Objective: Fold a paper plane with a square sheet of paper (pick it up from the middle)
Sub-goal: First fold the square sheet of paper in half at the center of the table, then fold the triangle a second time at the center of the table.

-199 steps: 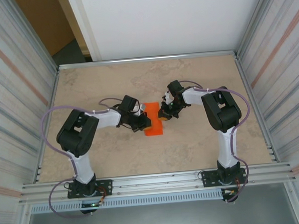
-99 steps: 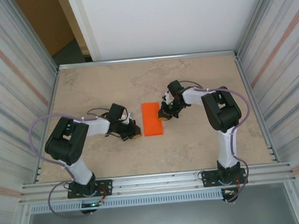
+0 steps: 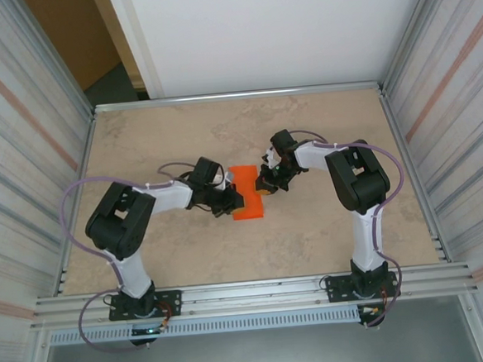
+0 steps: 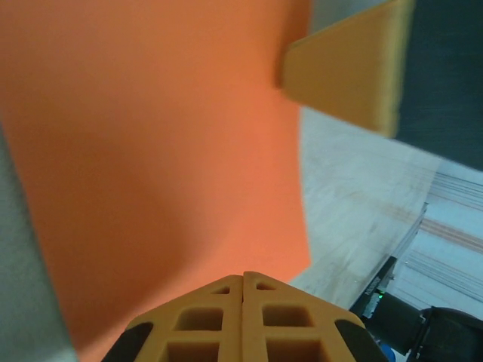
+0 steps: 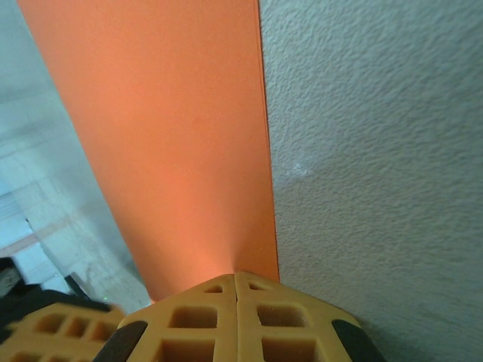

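The square sheet of paper lies flat at the table's centre as a narrow bright orange rectangle, folded over on itself. My left gripper is shut, its tips down on the paper's left part; in the left wrist view the paper spreads ahead of the closed left gripper. My right gripper is shut too, its tips resting at the paper's right edge. The right wrist view has the orange strip running away from the closed right gripper. Nothing sits between either pair of fingers.
The beige stone-patterned table has corrugated metal walls on both sides and an aluminium rail along the near edge. The other arm's yellow finger hangs over the paper's far side in the left wrist view.
The left gripper drew back left off the paper, then came right again onto its left part. The right gripper and the paper have stayed put.
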You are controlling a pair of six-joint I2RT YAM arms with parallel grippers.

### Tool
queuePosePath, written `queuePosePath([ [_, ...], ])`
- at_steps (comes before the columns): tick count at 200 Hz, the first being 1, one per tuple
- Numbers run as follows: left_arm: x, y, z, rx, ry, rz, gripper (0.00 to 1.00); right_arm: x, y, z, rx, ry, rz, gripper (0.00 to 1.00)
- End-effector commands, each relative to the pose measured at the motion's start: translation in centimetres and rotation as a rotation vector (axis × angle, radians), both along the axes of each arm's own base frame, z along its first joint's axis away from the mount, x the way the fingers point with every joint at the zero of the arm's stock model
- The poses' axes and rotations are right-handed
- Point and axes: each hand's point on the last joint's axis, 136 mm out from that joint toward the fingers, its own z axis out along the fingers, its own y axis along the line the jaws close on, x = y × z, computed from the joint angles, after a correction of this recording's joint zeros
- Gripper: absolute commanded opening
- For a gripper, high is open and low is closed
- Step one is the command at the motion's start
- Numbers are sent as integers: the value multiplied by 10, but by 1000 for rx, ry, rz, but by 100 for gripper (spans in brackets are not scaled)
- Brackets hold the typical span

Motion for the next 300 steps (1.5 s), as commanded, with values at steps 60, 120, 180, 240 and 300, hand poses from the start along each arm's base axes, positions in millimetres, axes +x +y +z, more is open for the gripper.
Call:
queuePosePath([
  [60,-57,43,-30,110,132,25,0,-78,-110,-93,-581,248,13,0],
  [120,-17,41,38,16,-62,100,5,-18,-37,-5,-293,18,31,5],
  [180,35,11,49,-61,-97,103,22,5,-29,87,-98,-175,-91,36],
  [240,77,-5,15,4,-52,118,22,-47,-49,70,-59,-70,-145,44],
  [300,83,12,-18,116,45,195,21,-67,-36,53,-57,-25,-74,43],
])
